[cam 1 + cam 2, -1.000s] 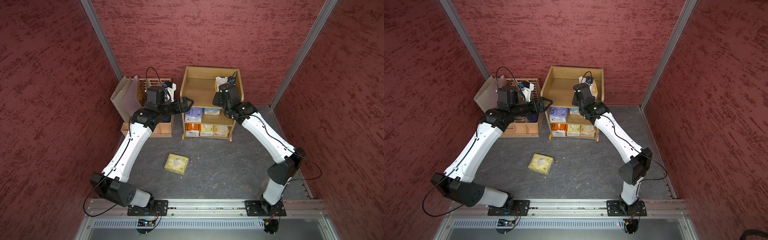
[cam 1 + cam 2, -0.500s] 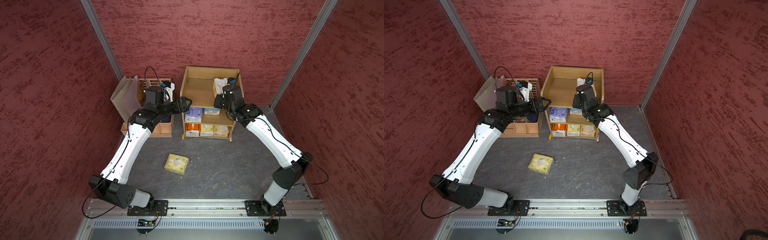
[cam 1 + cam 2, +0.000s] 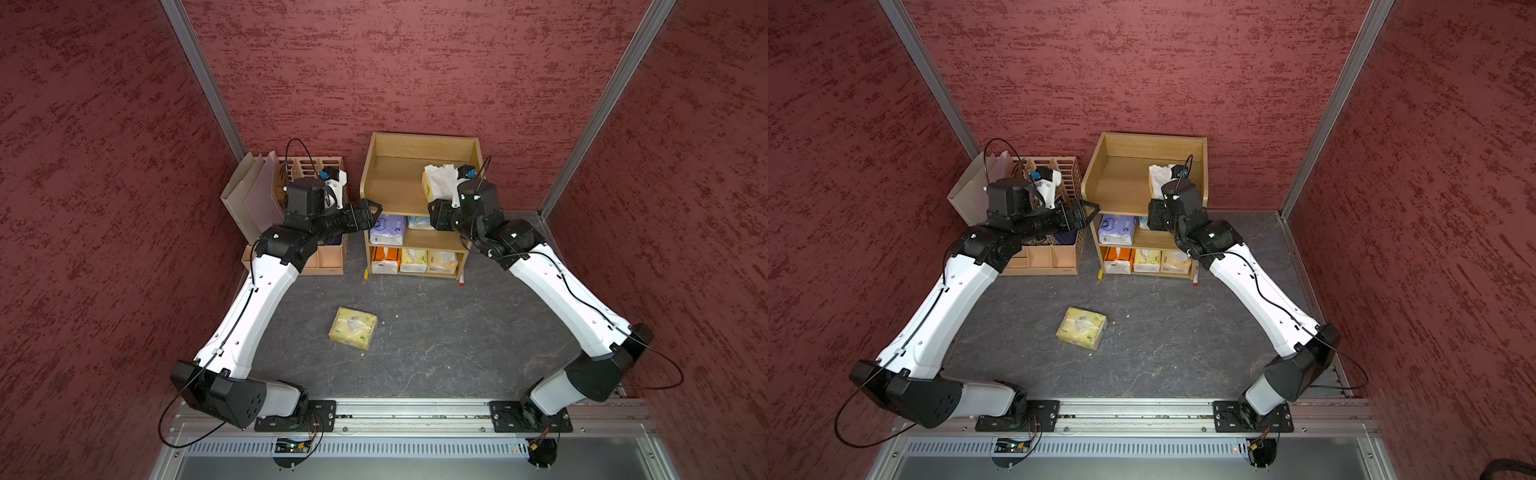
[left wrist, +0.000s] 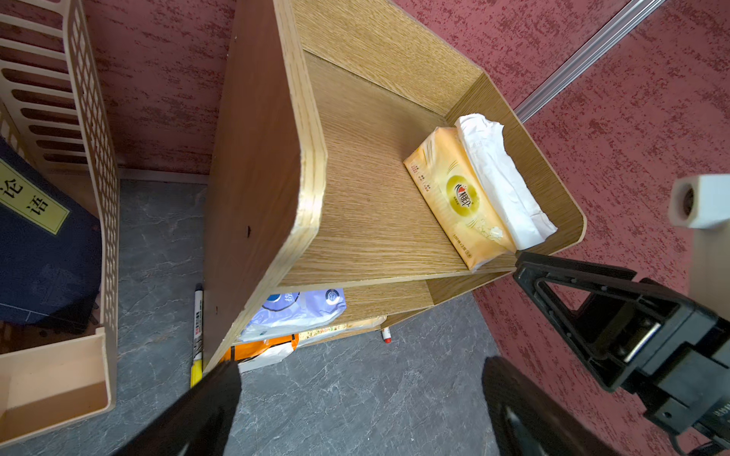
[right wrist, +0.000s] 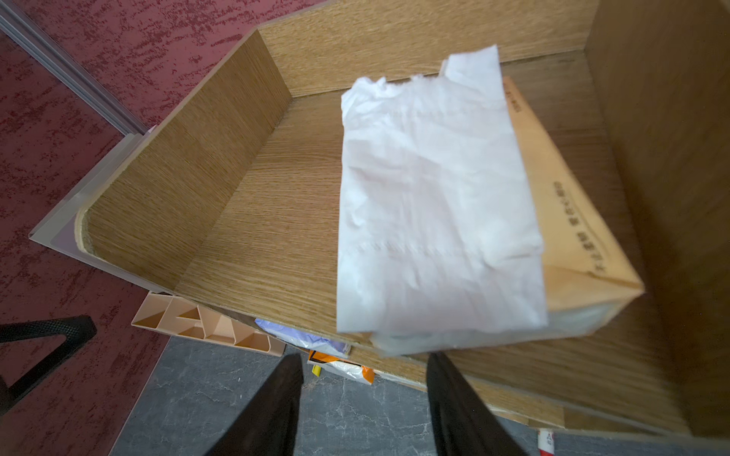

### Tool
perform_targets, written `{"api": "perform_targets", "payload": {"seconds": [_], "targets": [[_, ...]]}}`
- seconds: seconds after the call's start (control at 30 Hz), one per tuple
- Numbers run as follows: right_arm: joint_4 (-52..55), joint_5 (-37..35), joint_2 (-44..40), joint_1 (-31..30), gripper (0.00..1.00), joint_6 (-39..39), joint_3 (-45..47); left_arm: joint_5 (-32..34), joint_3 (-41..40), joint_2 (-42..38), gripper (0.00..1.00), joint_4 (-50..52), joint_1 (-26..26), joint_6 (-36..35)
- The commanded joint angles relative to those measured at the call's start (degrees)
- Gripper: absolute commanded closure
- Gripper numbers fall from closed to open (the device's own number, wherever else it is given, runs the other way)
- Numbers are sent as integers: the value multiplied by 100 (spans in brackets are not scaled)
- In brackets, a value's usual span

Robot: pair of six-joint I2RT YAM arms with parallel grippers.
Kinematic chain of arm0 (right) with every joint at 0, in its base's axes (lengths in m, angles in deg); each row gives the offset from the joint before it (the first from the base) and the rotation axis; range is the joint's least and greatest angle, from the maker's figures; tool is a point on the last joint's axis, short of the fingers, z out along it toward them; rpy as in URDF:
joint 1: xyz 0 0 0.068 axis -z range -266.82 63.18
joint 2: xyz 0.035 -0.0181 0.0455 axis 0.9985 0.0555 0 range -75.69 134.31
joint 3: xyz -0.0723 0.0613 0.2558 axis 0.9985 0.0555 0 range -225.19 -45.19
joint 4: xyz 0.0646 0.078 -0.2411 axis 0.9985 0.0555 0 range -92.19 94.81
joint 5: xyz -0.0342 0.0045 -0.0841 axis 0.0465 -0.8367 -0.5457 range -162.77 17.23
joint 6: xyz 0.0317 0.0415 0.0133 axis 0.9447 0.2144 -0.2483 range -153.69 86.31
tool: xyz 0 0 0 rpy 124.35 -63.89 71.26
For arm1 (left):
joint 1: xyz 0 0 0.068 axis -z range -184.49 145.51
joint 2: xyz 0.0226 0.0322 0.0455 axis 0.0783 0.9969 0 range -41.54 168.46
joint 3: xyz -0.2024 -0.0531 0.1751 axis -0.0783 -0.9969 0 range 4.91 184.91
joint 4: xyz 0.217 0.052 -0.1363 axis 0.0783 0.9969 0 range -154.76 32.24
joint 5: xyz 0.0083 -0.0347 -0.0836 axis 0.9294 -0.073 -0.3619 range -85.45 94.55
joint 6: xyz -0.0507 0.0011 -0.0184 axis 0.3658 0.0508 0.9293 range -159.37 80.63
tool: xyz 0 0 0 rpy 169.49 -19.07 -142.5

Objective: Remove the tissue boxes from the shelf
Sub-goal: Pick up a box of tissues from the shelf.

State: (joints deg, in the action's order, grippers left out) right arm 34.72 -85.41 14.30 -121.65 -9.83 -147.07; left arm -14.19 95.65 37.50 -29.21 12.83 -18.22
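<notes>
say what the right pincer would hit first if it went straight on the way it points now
Most likely the near end of the tissue pack on the top tier of the shelf. It lies just ahead of the open right pincer, slightly off to one side, though depth is unclear.

The left arm (image 3: 249,316) and right arm (image 3: 569,307) match — long white shells dotted with small holes, set between blocky black joints, each bolted by a black plate (image 3: 295,415) to a silver rail (image 3: 407,409). A thin black cable (image 3: 579,299) runs along each shell and loops free near the base. Each wrist bears a white camera mount (image 3: 338,187) topped with blue, and the right gripper (image 5: 363,357) has flat black fingers (image 5: 272,406) — open triangular frames seen from the side.
</notes>
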Motion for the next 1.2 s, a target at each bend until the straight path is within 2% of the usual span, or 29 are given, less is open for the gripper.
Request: {"api": "perform_targets", "payload": {"seconds": [0.0, 0.43, 0.57, 0.67, 0.73, 0.87, 1.03, 1.17], "targets": [[112, -14, -93, -33, 44, -100, -167, 25, -39, -85, 0, -63, 15, 12], [474, -267, 767, -33, 33, -38, -1119, 28, -36, -91, 0, -13, 12, -67], [882, -722, 1103, -33, 33, 73, -1537, 19, -35, -99, 0, 4, 17, -63], [930, -929, 1214, -25, 37, 67, -1618, 28, -52, -113, 0, 27, 15, -76], [937, -1088, 1239, -22, 44, 62, -1613, 27, -60, -117, 0, 46, 17, -84], [916, -1218, 1299, -24, 72, 1, -1606, 36, -53, -118, 0, 75, 7, -110], [808, -1239, 1206, -24, 99, -146, -1526, 55, -17, -117, 0, 92, 8, -133], [590, -1162, 950, -24, 100, -328, -1283, 61, -12, -126, 0, 92, 4, -111]]}}
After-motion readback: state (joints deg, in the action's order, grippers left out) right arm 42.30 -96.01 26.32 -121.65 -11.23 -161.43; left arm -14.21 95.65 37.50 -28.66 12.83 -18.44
